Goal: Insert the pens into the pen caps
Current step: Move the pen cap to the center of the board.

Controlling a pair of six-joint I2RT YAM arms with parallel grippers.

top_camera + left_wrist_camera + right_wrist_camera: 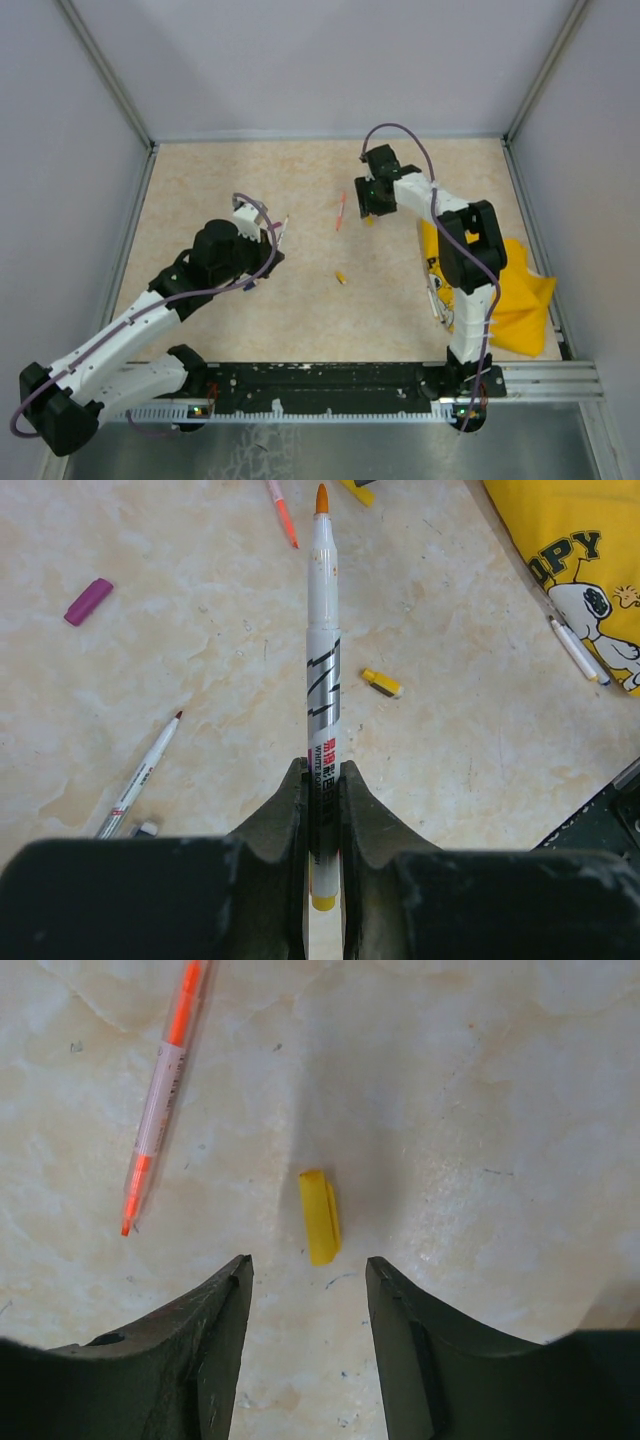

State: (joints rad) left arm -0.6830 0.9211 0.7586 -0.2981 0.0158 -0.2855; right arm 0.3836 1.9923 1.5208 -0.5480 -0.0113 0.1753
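Observation:
My left gripper [322, 772] is shut on a white pen [323, 660] with an orange tip and a yellow end; the pen points forward, away from the jaws, held above the table. In the top view this gripper [272, 236] is left of centre. My right gripper [308, 1265] stands open just above the table, with a yellow pen cap [320, 1215] lying a little ahead of its fingertips and nothing between them. An orange-pink pen [160, 1110] lies to the cap's left. A second yellow cap [382, 683], a purple cap [88, 600] and a red-tipped white pen [140, 775] lie on the table.
A yellow cartoon-print cloth [505, 290] lies at the right, beside the right arm, with white pens [575, 650] on the table beside it. A small dark cap [145, 829] lies by the red-tipped pen. Walls close the table [250, 180] on three sides.

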